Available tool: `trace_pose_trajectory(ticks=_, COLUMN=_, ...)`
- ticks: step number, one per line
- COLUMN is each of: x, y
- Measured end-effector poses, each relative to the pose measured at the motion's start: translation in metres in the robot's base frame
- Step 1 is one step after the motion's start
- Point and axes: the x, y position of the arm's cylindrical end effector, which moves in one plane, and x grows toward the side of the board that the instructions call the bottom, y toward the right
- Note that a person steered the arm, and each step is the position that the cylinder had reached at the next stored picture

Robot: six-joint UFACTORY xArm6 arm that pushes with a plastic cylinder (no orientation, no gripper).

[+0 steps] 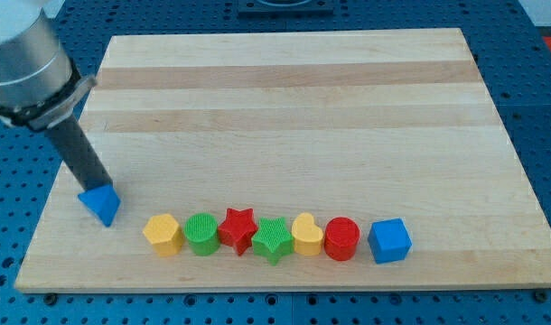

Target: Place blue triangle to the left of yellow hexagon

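The rod's tip (pixel 97 187) is pressing against the top of the blue triangle (pixel 101 204) near the wooden board's (pixel 294 99) left edge — the yellow hexagon (pixel 162 234) is sitting just to the view's right and slightly lower, heading a row of blocks running rightward to a blue cube (pixel 388 240).

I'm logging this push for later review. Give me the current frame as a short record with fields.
board: wooden board
my tip, touching the blue triangle's upper edge
blue triangle, at the view's left of the row, apart from it
yellow hexagon, row's left end
rest of row, left to right: green cylinder, red star, green star, yellow heart, red cylinder, blue cube
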Motion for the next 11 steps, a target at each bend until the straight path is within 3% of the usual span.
trace_pose_trajectory(ticks=5, x=0.042, y=0.000)
trace_pose_trajectory(ticks=6, x=0.020, y=-0.024)
trace_pose_trajectory(ticks=7, x=0.021, y=-0.064)
trace_pose_trajectory(ticks=8, x=0.032, y=-0.068)
trace_pose_trajectory(ticks=11, x=0.070, y=-0.022)
